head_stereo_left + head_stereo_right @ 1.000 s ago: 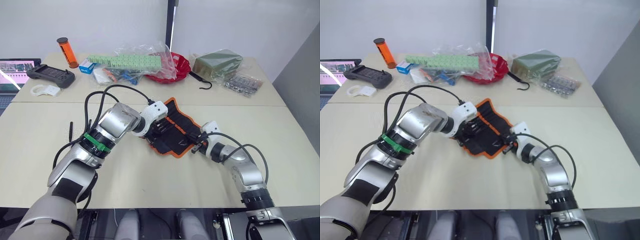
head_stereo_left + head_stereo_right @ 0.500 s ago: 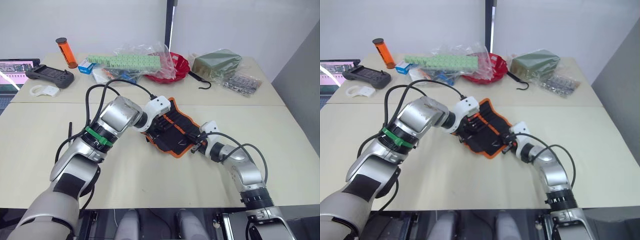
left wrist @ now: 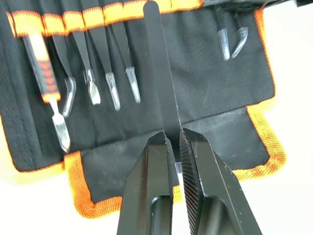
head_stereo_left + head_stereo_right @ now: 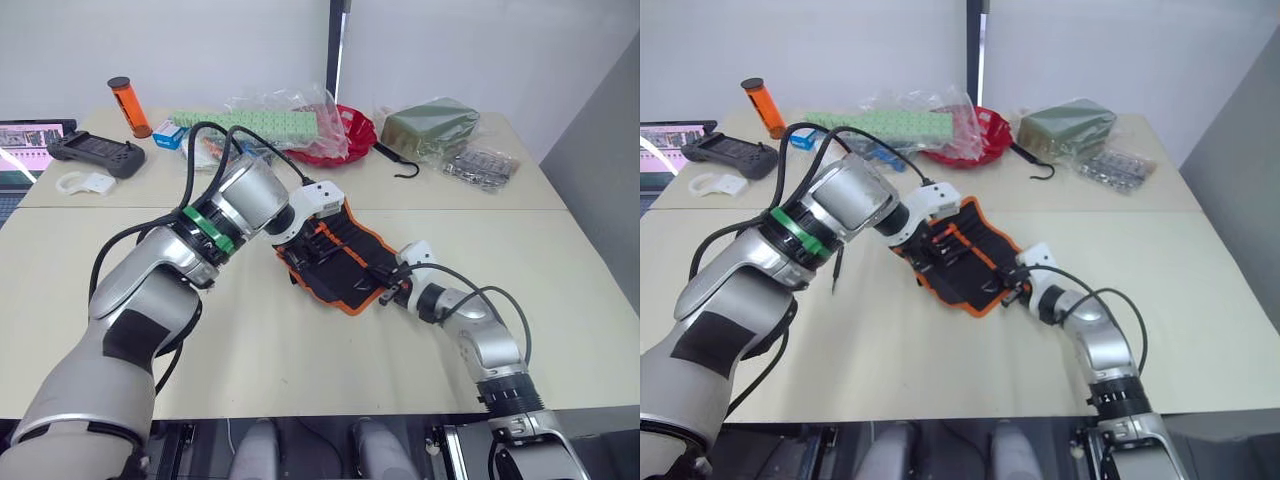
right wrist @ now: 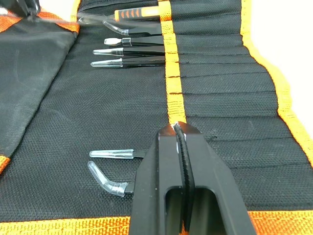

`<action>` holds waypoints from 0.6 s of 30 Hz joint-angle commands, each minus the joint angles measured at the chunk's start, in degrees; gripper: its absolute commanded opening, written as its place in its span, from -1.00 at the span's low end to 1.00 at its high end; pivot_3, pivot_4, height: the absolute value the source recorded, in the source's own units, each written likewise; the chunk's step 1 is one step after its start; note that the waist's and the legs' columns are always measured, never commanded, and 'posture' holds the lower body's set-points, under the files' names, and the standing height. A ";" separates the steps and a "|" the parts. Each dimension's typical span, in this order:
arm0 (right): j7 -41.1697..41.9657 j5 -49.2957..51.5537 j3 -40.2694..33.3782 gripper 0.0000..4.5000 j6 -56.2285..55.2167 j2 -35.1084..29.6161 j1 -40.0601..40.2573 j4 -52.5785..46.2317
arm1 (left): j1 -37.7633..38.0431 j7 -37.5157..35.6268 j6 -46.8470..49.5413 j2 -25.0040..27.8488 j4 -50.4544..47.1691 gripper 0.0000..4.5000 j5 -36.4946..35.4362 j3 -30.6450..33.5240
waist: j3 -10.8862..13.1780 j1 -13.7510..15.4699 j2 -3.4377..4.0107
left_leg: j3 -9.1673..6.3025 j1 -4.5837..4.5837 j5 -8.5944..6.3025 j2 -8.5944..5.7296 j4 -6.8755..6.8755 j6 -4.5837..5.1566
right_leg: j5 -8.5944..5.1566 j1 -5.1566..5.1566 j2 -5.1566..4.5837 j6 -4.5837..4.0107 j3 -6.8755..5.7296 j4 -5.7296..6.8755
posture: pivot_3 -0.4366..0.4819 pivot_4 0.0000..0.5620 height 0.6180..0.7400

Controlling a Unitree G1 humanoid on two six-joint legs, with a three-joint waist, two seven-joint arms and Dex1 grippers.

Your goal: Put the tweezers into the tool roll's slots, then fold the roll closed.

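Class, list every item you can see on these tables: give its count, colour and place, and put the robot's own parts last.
Tool roll: one, black with orange binding, open at table centre.
Tweezers: several black ones seated in slots; one more in the left gripper.
Orange-handled tool: one, in an end slot.
Tube: one, orange, far left.
Controller: one, dark grey, far left.
Bowl: one, red, far centre.
Olive-green bag: one, far right.
Hook: one, black, beside that bag.
Left gripper: shut on a tweezer over the roll.
Right gripper: shut, pinning the roll's orange band.

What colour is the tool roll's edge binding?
Bright orange, clearest in the right wrist view on the tool roll.
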 commanded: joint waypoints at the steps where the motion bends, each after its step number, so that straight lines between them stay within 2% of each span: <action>1: -0.80 -1.79 0.52 -1.00 0.54 -0.10 1.53 2.19 | -2.80 -2.25 -1.33 -0.49 1.82 -0.99 1.70 -1.42 | 0.00 -0.05 0.00 | 0.00 0.00 0.00 0.00 0.00 0.00 | 0.00 0.00 0.00 -0.01 0.01 0.00 | -0.05 -0.47 1.00; 8: -1.19 -1.71 0.40 -1.00 0.40 -0.17 2.06 1.73 | -2.71 -4.57 -4.29 -1.49 3.43 -0.99 4.12 -3.27 | 0.00 0.04 0.00 | 0.00 -0.01 0.00 0.00 0.00 0.00 | 0.03 -0.01 -0.01 -0.06 0.01 0.00 | -0.05 -0.47 1.00; 18: -1.61 -1.63 0.49 -1.00 0.71 0.21 2.81 0.78 | -2.85 -2.54 -8.62 -6.50 11.84 -0.99 8.25 -1.49 | 0.00 0.07 0.00 | 0.00 -0.01 0.00 -0.01 0.02 0.00 | 0.04 0.00 -0.01 -0.07 0.01 0.02 | -0.05 -0.47 1.00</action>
